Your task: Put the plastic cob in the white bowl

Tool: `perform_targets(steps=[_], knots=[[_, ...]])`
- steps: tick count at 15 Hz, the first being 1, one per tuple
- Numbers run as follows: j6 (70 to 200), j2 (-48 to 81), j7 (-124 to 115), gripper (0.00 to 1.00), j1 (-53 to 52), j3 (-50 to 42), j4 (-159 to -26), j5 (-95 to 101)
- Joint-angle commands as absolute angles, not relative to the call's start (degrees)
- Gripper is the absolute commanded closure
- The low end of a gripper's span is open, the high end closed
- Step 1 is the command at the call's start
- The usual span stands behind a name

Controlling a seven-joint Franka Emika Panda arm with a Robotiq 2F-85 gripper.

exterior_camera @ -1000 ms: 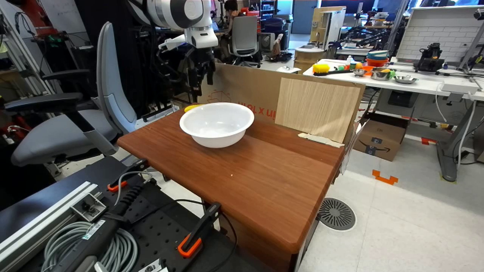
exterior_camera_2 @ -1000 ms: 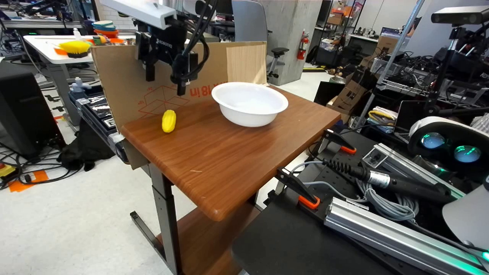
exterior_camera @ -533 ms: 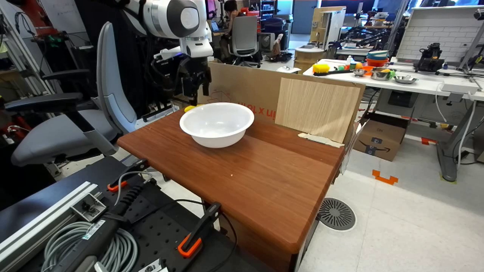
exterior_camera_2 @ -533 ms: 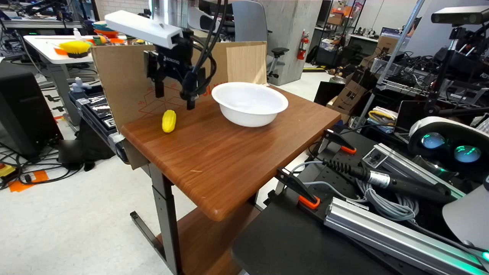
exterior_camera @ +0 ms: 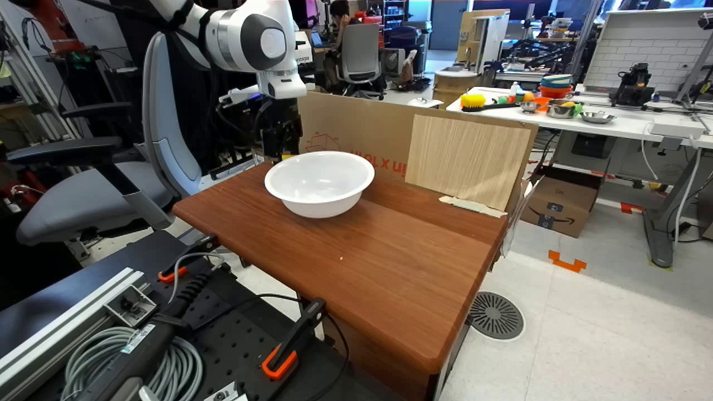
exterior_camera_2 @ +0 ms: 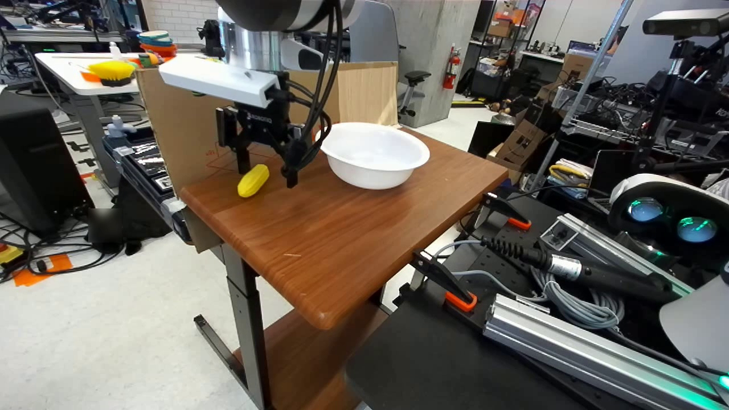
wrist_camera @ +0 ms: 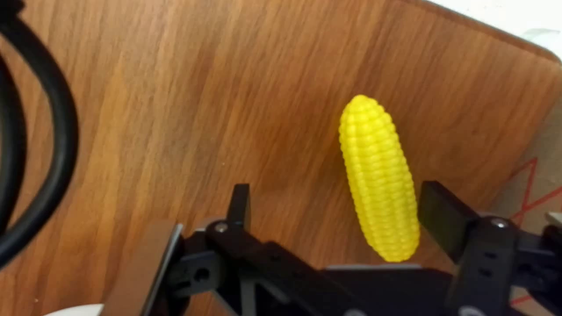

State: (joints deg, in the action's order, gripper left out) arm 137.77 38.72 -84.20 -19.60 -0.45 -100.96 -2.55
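Note:
The yellow plastic cob (exterior_camera_2: 253, 181) lies on the brown table near its corner and cardboard-side edge. In the wrist view the cob (wrist_camera: 380, 180) lies between the spread fingers, close beside or touching the right-hand finger (wrist_camera: 443, 219); I cannot tell which. My gripper (wrist_camera: 335, 185) is open and low over the table; it also shows in both exterior views (exterior_camera_2: 267, 172) (exterior_camera: 283, 156). In an exterior view the bowl and gripper hide most of the cob (exterior_camera: 288, 156). The white bowl (exterior_camera_2: 373, 162) stands upright beside the gripper, and also shows in an exterior view (exterior_camera: 320, 206).
A cardboard sheet (exterior_camera: 356, 114) stands along the table's edge, close behind the gripper, with a wood-grain panel (exterior_camera: 468, 161) on it. The wooden table (exterior_camera_2: 319, 228) has a rounded corner near the cob. Black clamps (exterior_camera_2: 444, 279) sit at the opposite edge.
The gripper has come down from above the table to around the cob. The cob has turned and lies at a slant within the last half second. The bowl has not moved.

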Motion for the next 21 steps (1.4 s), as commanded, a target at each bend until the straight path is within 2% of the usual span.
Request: perform_targets(steps=[1,2,10,21], knots=[[136.4,40.9,-80.8,0.29,-18.7,0.5,-97.8,-1.7],[136.6,41.1,-80.9,0.32,-19.3,-0.1,-97.6,-1.3],[139.0,34.0,-75.2,0.93,-17.8,1.7,-103.3,-3.3],[138.0,12.8,-67.4,0.93,-8.8,0.4,-117.1,-7.6]])
